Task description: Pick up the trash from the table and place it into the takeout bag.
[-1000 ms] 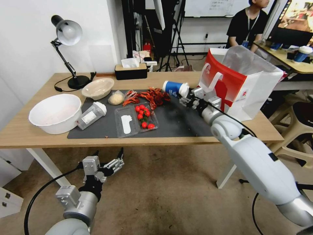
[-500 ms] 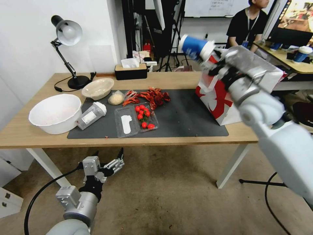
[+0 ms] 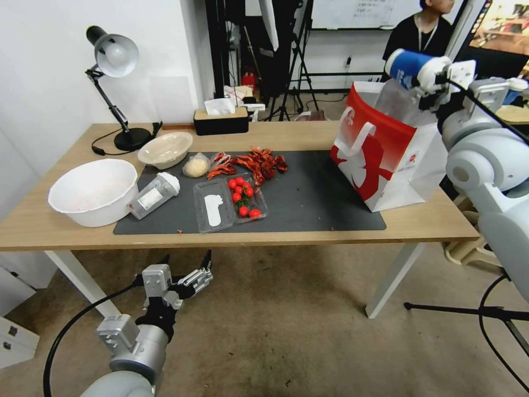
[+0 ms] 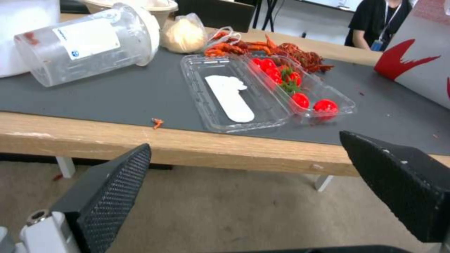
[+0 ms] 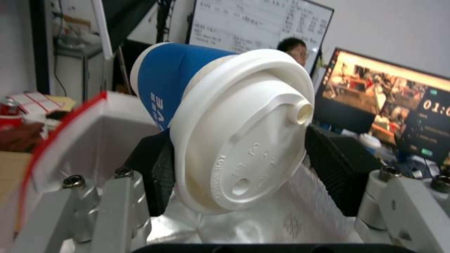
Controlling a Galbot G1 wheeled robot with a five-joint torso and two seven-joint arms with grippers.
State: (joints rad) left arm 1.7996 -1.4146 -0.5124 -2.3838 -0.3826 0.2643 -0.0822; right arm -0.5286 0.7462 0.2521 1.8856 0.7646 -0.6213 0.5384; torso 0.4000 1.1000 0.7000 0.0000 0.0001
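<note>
1. R arm's up high now: a sec ago I had the blue paper cup (image 3: 410, 65) low over the dark grey mat (image 3: 308, 198), half a sec ago mid-swing in front of the takeout bag (image 3: 380, 154); now it's above the bag's open mouth, at the far-right side.
2. Right gripper (image 3: 435, 82) is clenched on the cup, which lies sideways, white lid toward the wrist cam. The pads (image 5: 154, 168) pinch it just behind the lid rim, with the bag's silver lining right below.
3. My read: carry's basically done, and this is the hover-before-drop stage. Cup isn't inside yet.
4. Risk, imo: the cup sits near the bag's back edge, so a release here could clip the rim instead of falling clean.
5. Left gripper (image 3: 184, 278) hasn't budged across the 3 shots. It's parked below the table (image 3: 66, 231) edge, fingers spread wide, holding nothing.
6. Left on the table: clear white-capped bottle (image 3: 154, 194) on its side, plastic-wrapped beige lump (image 3: 196, 166), shallow beige bowl (image 3: 165, 149). All sit where they were, so plenty of trips to go.
</note>
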